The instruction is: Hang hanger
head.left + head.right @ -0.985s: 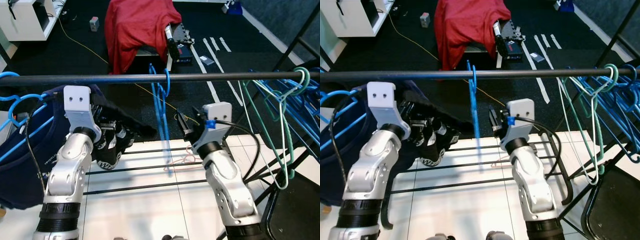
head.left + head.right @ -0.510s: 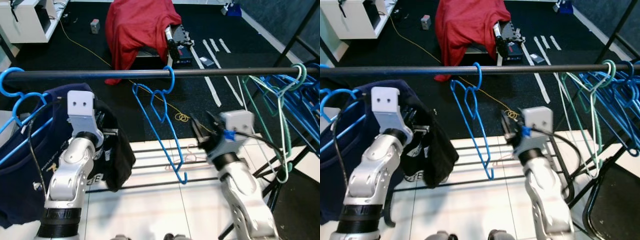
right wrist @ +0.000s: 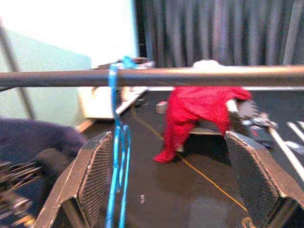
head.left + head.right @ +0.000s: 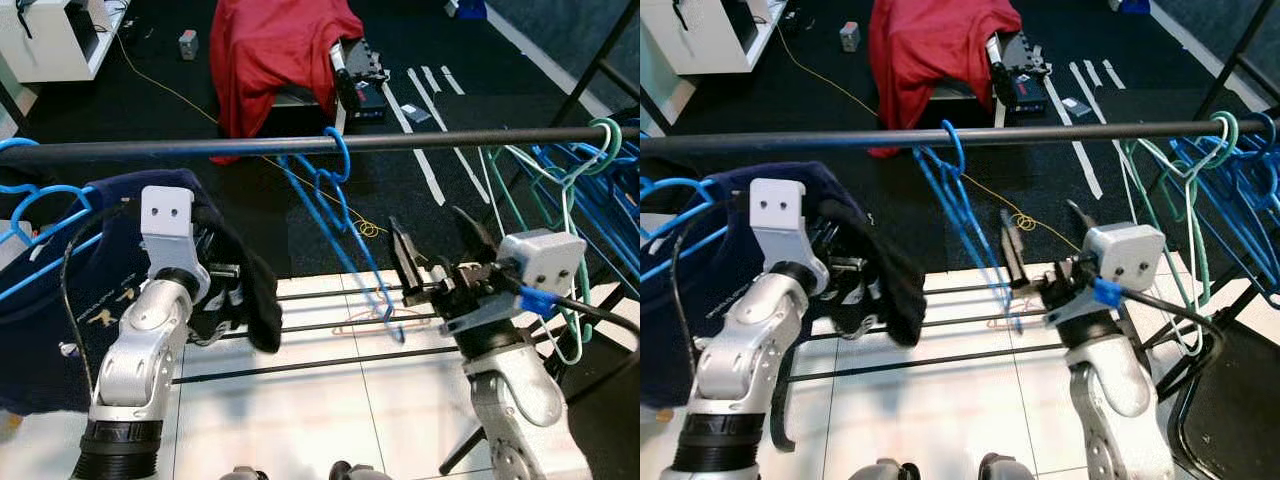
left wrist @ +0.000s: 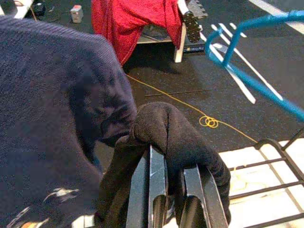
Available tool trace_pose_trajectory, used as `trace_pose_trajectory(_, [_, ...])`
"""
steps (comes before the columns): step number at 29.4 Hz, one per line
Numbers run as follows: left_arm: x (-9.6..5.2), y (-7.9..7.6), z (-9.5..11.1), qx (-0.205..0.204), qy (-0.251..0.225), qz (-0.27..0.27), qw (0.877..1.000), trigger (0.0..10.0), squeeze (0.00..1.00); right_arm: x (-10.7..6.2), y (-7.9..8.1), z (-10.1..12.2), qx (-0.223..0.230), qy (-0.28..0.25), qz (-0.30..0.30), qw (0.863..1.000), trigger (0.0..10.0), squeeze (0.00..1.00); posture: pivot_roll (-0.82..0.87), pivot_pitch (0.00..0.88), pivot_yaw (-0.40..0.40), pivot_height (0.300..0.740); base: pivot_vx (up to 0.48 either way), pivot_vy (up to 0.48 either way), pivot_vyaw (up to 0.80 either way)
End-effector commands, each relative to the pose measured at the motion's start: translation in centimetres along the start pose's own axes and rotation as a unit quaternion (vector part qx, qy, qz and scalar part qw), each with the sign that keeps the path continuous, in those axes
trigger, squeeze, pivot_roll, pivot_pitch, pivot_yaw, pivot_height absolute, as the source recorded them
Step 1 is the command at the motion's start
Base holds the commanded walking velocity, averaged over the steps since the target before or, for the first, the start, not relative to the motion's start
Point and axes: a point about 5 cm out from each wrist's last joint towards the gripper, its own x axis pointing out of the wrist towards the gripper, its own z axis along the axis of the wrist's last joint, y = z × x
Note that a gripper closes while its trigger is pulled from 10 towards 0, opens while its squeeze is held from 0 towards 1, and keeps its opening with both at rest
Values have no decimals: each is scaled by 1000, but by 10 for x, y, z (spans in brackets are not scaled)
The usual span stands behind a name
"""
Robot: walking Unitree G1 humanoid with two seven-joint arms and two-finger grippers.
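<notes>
Right gripper (image 4: 440, 255) jaws spread wide, holding nothing; fingers point up toward the rail (image 4: 300, 146), just beside the lower part of the blue hanger (image 4: 345, 215) but apart from it. Blue hanger hangs by its hook on the rail near mid-span, body angled down toward the right gripper. Left gripper (image 5: 172, 187) fingers close together, pinching a fold of black cloth (image 5: 175, 137) draped over the tips; navy garment (image 4: 60, 290) on a blue hanger sits just beside it at the rail's left end.

Bunch of blue and green hangers (image 4: 575, 200) at the rail's right end. Floor under the rack is white tile (image 4: 300, 410) with the rack's black base bars across it; beyond that, dark floor, yellow cable (image 4: 180, 95), red cloth (image 4: 275, 55) thrown over some equipment.

Right wrist view adds dark curtains (image 3: 223, 33) and a pale wall behind the rail, with the hanger's hook seen edge-on over the bar.
</notes>
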Motion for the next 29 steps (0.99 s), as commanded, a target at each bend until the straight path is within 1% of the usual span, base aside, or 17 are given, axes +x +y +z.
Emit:
trace_pose_trajectory(1, [-3,0,6,-2,-16,-4,1000,10000,0,3,8,1,6,12,54,998,10000,1000,-77,243,-24,740,0,0,0])
trace_pose_trajectory(6, [-3,0,8,-2,-17,-1,1000,10000,0,10,14,-3,17,31,100,994,10000,1000,-77,243,-24,740,0,0,0])
trace_pose_trajectory(9, [-3,1,8,-2,-17,0,1000,10000,0,12,15,-6,18,39,106,993,10000,1000,-77,243,-24,740,0,0,0])
trace_pose_trajectory(10, [-2,1,8,-2,-17,1,1000,10000,0,16,14,-12,20,58,107,992,10000,1000,-71,224,-34,740,0,0,0])
trace_pose_trajectory(11, [-2,1,8,-2,-17,1,1000,10000,0,16,14,-12,20,58,107,992,10000,1000,-71,224,-34,740,0,0,0])
trace_pose_trajectory(12, [-2,2,8,-1,-17,1,1000,10000,0,20,13,-20,24,84,101,991,10000,1000,-69,221,-34,740,0,0,0])
trace_pose_trajectory(13, [-2,2,8,1,-18,2,1000,10000,0,25,11,-26,24,97,95,990,10000,890,-69,221,-34,740,0,0,0])
trace_pose_trajectory(14, [-2,2,8,1,-18,2,1000,10000,0,25,11,-26,24,97,95,990,10000,890,-69,221,-34,740,0,0,0])
trace_pose_trajectory(15, [-2,2,8,2,-19,2,1000,10000,0,28,9,-28,24,104,91,990,10000,616,-69,221,-34,740,0,0,0])
trace_pose_trajectory(16, [-2,3,9,3,-20,2,1000,10000,0,33,6,-30,15,107,77,991,10000,455,-62,211,-38,740,0,0,0])
trace_pose_trajectory(17, [-2,3,9,3,-20,2,1000,10000,0,33,6,-30,15,107,77,991,10000,455,-62,211,-38,740,0,0,0])
trace_pose_trajectory(18, [-2,3,9,3,-20,2,1000,10000,0,37,3,-31,5,109,69,992,10000,220,-59,205,-38,740,0,0,0])
trace_pose_trajectory(19, [-2,4,9,2,-20,2,1000,10000,0,40,0,-32,-6,111,61,992,10000,220,-59,205,-38,740,0,0,0])
trace_pose_trajectory(20, [-1,4,9,2,-21,2,1000,10000,0,45,-4,-33,-16,110,53,992,10000,0,-56,201,-36,740,0,0,0])
trace_pose_trajectory(23, [0,4,9,2,-21,2,1000,10000,0,50,-7,-34,-23,109,47,993,10000,0,-56,201,-35,740,0,0,0])
trace_pose_trajectory(25, [1,4,10,3,-23,0,1000,10000,0,58,-10,-38,-29,113,52,992,10000,0,-54,199,-32,740,0,0,0])
trace_pose_trajectory(29, [3,5,11,7,-23,0,1000,10000,0,69,-12,-42,-22,120,62,991,10000,0,-53,197,-32,740,0,0,0])
